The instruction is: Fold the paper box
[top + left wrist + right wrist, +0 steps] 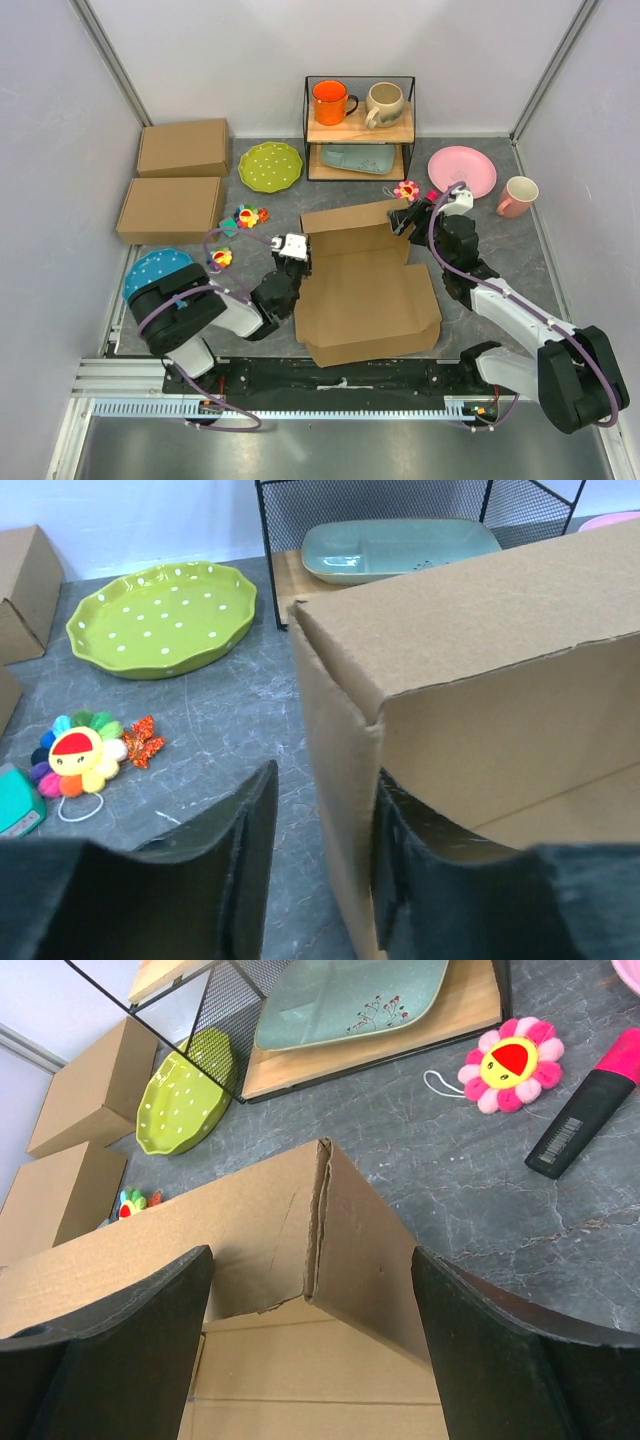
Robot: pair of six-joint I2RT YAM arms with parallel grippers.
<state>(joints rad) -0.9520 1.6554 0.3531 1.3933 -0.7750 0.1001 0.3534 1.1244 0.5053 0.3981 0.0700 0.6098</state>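
Straddling upright corners of the paper box [370,300], left and right jaws gape.

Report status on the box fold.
Left gripper open, straddling rear left corner of brown corrugated cardboard box. Right gripper open around rear right corner. Back panel upright. Nothing blocking.

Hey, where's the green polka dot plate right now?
In the top view the green dotted plate lies at the back, left of centre, between the farther closed cardboard box and the wire shelf.
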